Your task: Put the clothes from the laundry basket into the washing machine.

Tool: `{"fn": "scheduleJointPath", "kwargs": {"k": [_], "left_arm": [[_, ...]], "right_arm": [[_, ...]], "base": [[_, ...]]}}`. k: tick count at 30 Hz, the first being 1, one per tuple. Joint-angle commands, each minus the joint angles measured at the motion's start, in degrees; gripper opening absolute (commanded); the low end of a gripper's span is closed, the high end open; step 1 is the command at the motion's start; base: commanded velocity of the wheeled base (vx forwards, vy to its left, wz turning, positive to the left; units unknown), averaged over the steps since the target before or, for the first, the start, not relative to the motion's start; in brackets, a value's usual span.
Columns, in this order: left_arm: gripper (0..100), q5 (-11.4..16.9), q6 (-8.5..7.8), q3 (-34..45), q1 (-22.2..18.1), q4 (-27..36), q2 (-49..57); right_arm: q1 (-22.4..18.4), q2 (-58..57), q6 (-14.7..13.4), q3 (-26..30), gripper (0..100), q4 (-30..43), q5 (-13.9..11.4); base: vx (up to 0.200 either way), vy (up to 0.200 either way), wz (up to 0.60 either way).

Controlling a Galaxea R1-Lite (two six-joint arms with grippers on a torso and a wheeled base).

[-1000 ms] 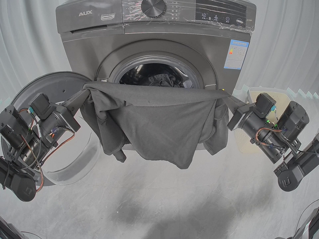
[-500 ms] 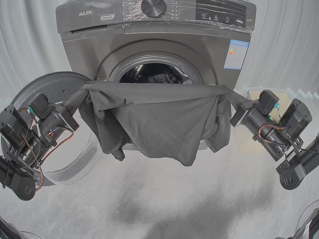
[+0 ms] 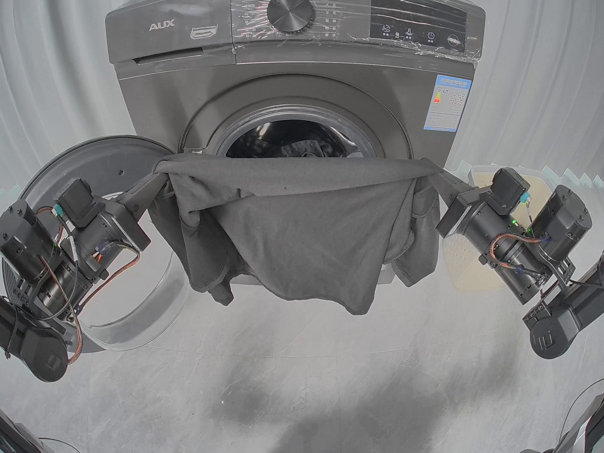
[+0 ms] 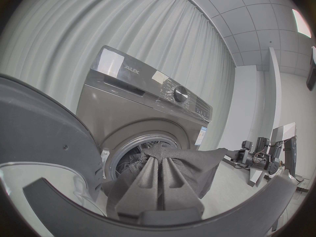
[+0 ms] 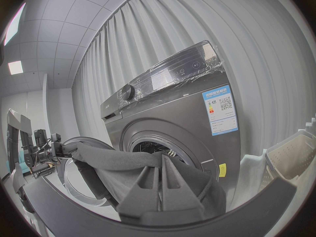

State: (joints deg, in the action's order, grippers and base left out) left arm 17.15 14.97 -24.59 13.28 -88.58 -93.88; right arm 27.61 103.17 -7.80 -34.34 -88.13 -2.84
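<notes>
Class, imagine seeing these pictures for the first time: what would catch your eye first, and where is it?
A dark grey garment hangs stretched between the left tool and the right tool, each shut on its top edge, just before the washing machine. Behind it, dark clothes lie in the drum, and the round door stands open on the robot's left.

The washing machine (image 3: 296, 73) bears a logo (image 3: 162, 26) above its drawer and a blue energy label (image 3: 447, 103) on its front.

The grey shirt (image 3: 296, 234) covers the lower half of the drum opening (image 3: 283, 136); the right arm (image 3: 522, 246) hides most of the laundry basket (image 3: 462, 262).
</notes>
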Motion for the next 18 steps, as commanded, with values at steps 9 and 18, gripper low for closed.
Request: {"fn": "scheduleJointPath", "kwargs": {"k": [9,18], "left_arm": [[0,-1.4,-4.51,-0.5,7.8,-0.1,-3.4],[0,-5.1,-4.51,-2.5,12.1,-0.1,-3.1]], "right_arm": [[8.4,4.1,-1.0,5.0,0,0.0,2.5],[12.3,11.2,-2.0,6.6,100,0.0,4.2]], "base": [[0.0,0.0,0.0],[0.0,0.0,0.0]]}}
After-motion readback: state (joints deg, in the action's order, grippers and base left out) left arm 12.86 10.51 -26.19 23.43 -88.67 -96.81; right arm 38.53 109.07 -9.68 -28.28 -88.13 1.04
